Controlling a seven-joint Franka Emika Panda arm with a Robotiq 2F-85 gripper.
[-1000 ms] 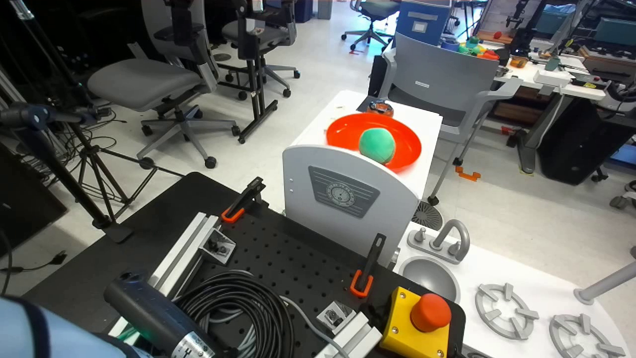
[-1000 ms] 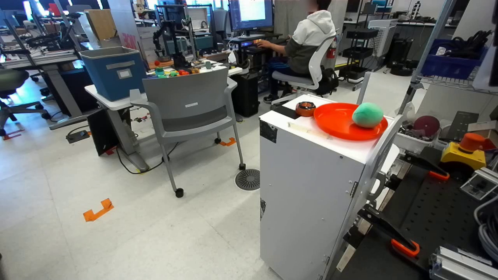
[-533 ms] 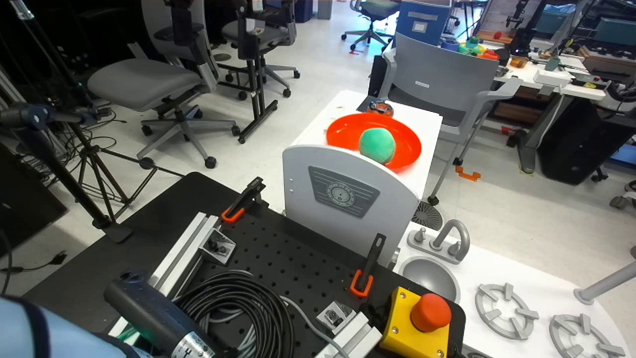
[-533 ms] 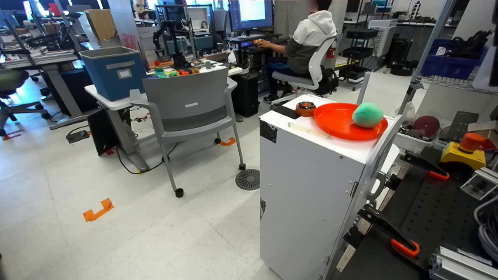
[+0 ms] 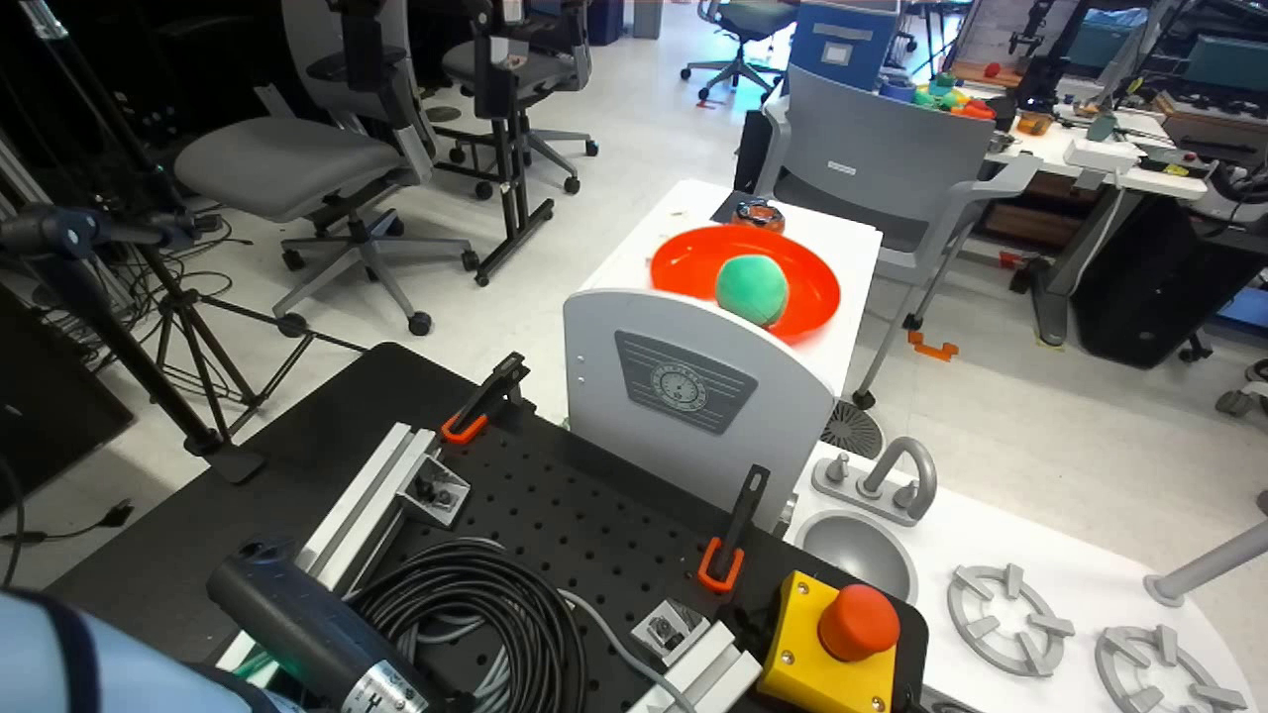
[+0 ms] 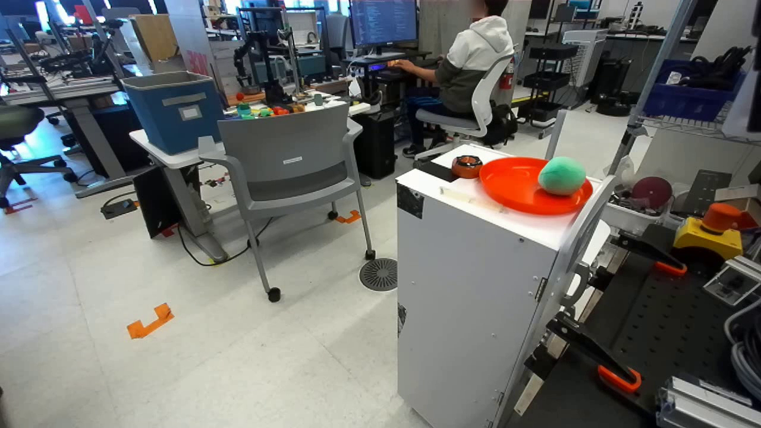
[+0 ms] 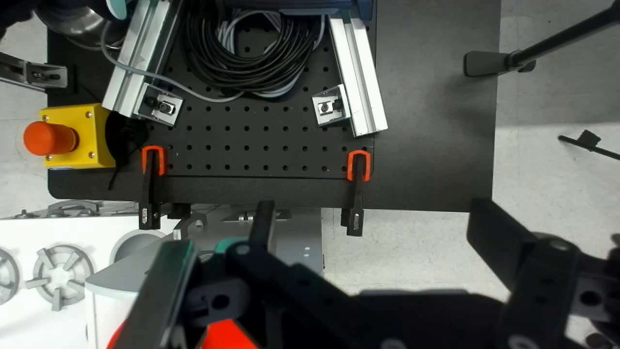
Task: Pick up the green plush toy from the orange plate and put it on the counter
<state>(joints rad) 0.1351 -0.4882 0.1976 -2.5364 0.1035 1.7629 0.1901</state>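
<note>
Only the monitor [image 6: 383,21] is changing since the earlier frame, its screen going from white to dark in an exterior view; green plush toy [image 5: 751,287] and orange plate [image 5: 698,262] are staying put in both exterior views. Gripper [image 7: 370,228] is showing in the wrist view and at the top of one exterior view, its 2 fingers [image 7: 501,237] standing wide apart and holding nothing.

Key relation: the plate's orange is peeking out low at the picture's left in the wrist view, partly behind the finger on that side, so the toy is probably lying that way, past the upright grey panel [image 5: 684,391]. Toy itself isn't reading clearly there. It is resting on the plate off-centre, toward the panel. Long axis: looking nearly round, slightly oval, so grip angle is likely mattering little. Coming move is probably needing a path over the panel, then a drop from above.

Containers: plate is holding the toy, nothing else showing. Small orange-and-dark jar [image 6: 467,167] is sitting just beside it on the white cabinet top [image 6: 529,224]; touching or not, cannot tell, contents neither. Blue basket [image 6: 684,104] is holding dark items [image 6: 719,68], too unclear to name. Counter [image 5: 1085,594], judging by the sink [image 5: 857,555] in it, is likely serving as the goal; pick isn't yet happening.
</note>
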